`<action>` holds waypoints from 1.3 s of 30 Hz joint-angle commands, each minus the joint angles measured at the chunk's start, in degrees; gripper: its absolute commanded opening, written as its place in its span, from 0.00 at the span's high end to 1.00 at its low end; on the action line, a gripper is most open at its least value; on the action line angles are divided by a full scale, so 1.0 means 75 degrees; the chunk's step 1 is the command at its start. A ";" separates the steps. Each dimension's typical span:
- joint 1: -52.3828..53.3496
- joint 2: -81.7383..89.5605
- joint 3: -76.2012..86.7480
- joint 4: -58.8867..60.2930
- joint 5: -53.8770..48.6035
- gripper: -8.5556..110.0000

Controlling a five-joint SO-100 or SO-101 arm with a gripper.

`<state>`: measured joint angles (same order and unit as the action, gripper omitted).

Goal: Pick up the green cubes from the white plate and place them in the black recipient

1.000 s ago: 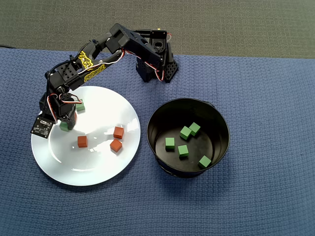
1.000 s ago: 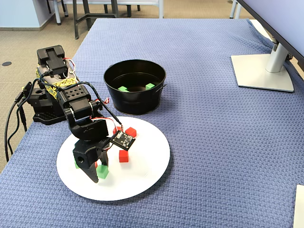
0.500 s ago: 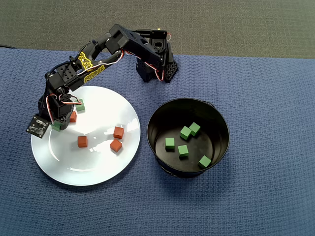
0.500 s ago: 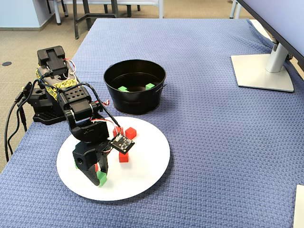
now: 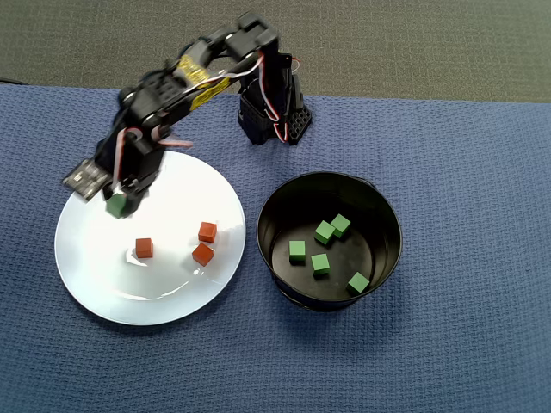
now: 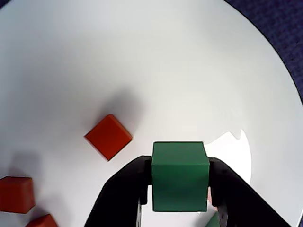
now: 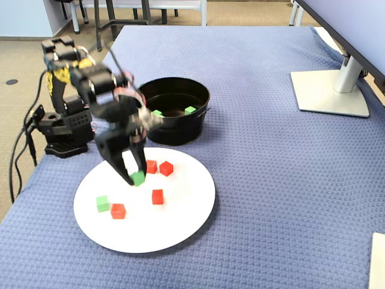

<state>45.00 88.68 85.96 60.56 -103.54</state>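
Small matte green cube [image 6: 180, 176] now clamped between the jaws of the black two-finger gripper [image 5: 117, 204], lifted clear of the large round white plate [image 5: 172, 292]; a second ago it sat low on the plate at left of the overhead view. Arm blurred in the fixed view, so the lift is under way. One other green cube [image 7: 102, 203] remains on the plate, lower left in the fixed view, beside red-orange cubes [image 7: 118, 211]. Round black pot [image 5: 387, 225], right of centre, holds five. Next, I judge: carry across and drop.
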 commanded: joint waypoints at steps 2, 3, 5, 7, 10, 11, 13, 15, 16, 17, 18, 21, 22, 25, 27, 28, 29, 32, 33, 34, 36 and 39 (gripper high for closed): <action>-0.0937 0.2355 0.0633 0.0187 0.2438 0.93; -0.1125 0.2684 0.0598 0.0434 0.3082 0.93; -0.1535 0.3270 0.0562 0.0809 0.4277 0.93; -0.2062 0.3762 0.0645 0.0879 0.5438 0.93; -0.3187 0.4324 0.0797 0.1020 0.7348 0.93; -0.3621 0.4441 0.0844 0.1160 0.7922 0.93; -0.4641 0.4605 0.0961 0.1418 0.8895 0.93; -0.5672 0.4676 0.1148 0.1641 0.9656 0.93; -0.6176 0.4758 0.1312 0.1664 1.0066 0.93; -0.6656 0.4840 0.1477 0.1664 1.0453 0.93; -0.7066 0.4898 0.1605 0.1664 1.0805 0.93; -0.7945 0.4910 0.1934 0.1488 1.1625 0.93; -0.8168 0.4852 0.2074 0.1336 1.1766 0.93; -0.8555 0.4266 0.2133 0.1078 1.2293 0.89; -0.8660 0.3820 0.1969 0.1078 1.2527 0.72; -0.8625 0.3691 0.1875 0.1078 1.2609 0.67; -0.8543 0.3586 0.1746 0.1090 1.2609 0.65; -0.8004 0.3316 0.1184 0.1301 1.2715 0.64; -0.7805 0.3246 0.0984 0.1406 1.2668 0.66; -0.7547 0.3234 0.0867 0.1488 1.2656 0.68; -0.6914 0.3270 0.0609 0.1676 1.2633 0.70; -0.5707 0.3410 0.0094 0.2039 1.2563 0.67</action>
<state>-7.29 113.20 93.96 73.39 -9.67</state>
